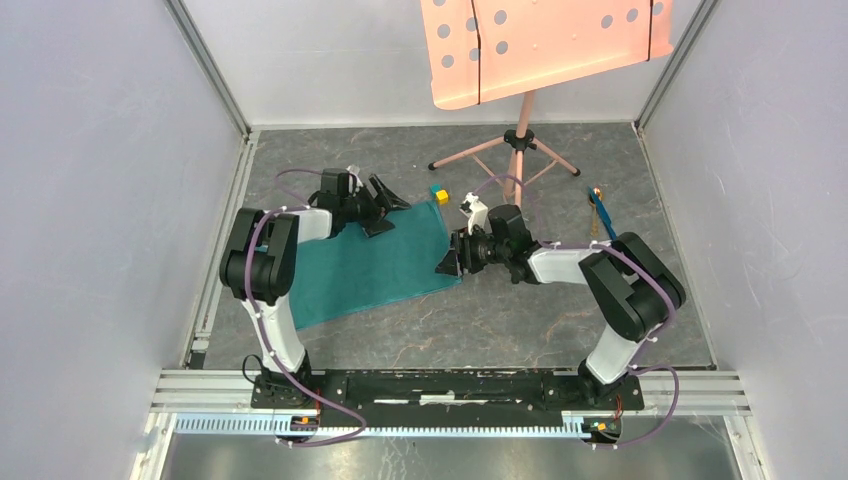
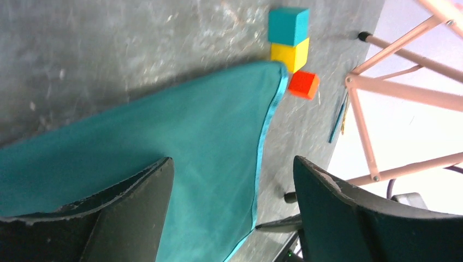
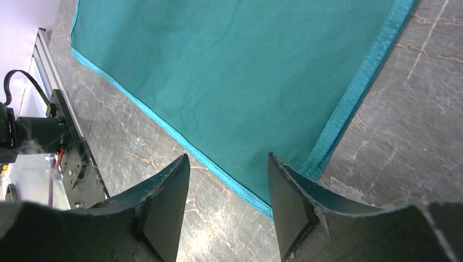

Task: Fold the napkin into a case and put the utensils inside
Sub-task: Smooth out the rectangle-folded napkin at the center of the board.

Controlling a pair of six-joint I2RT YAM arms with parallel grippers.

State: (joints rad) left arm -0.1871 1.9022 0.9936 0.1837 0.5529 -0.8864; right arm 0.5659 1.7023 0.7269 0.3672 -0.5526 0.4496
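Observation:
The teal-green napkin (image 1: 370,265) lies spread as a broad flat sheet left of the table's centre; no case is in view. My left gripper (image 1: 385,205) hangs open over the napkin's far right part, and the hemmed right edge (image 2: 262,147) runs beyond its fingertips (image 2: 233,159). My right gripper (image 1: 450,262) is open low at the napkin's near right corner (image 3: 262,202), which lies between its fingertips (image 3: 228,155). Nothing is held. The utensils (image 1: 600,212), one thin blue and one golden-brown, lie at the far right, also seen as the utensils (image 2: 338,117) beyond the cubes.
Teal (image 2: 288,25), yellow (image 2: 290,54) and orange-red (image 2: 304,84) cubes (image 1: 440,195) sit by the napkin's far right corner. A pink music stand (image 1: 520,150) stands at the back, its tripod legs (image 2: 404,93) spread on the table. Grey walls close in both sides.

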